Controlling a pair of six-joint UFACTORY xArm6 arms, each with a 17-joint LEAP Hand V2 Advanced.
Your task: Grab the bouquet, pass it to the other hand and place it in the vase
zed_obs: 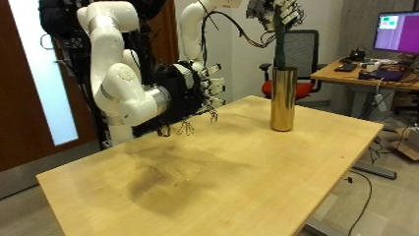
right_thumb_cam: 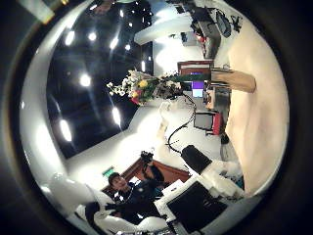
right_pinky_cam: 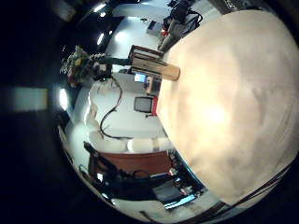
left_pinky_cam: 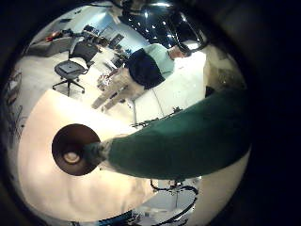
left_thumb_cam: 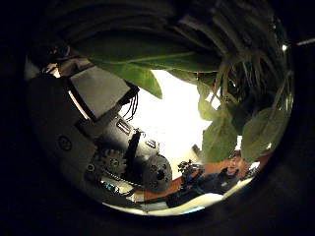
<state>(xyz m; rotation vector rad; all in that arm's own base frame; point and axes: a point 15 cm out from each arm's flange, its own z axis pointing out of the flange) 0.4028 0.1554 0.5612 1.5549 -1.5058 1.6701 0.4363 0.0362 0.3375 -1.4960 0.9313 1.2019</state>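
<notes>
From the outside view, your left robot hand [zed_obs: 277, 14] is up high over the vase [zed_obs: 281, 96], fingers curled round the bouquet [zed_obs: 279, 44]. The green wrapped stem runs straight down, its lower end right at the vase mouth; whether it is already inside the rim you can't tell from here. Long axis is upright, blooms up in the hand, stem down. Your right robot hand [zed_obs: 194, 93] hangs low over the table [zed_obs: 222, 177], well apart from the vase, fingers spread and loosely bent, holding nothing.

Little finger side of the left palm: the green stem [left_pinky_cam: 183, 141] fills the view and points down at the dark round vase mouth [left_pinky_cam: 75, 149], the table pale below it. The alignment looks good.

Thumb side of the left palm: leaves [left_thumb_cam: 148, 59] crowd the lens, so the foliage sits hard against the palm.

Right palm views: the bouquet [right_thumb_cam: 145, 88] shows flowers at one end and a stem leading to the vase [right_thumb_cam: 233, 80].

Judging it: a light, soft, top-heavy bundle, easy to crush. Keep your hold on the wrapped stem, not the blooms. The tall narrow vase could tip if nudged sideways.
</notes>
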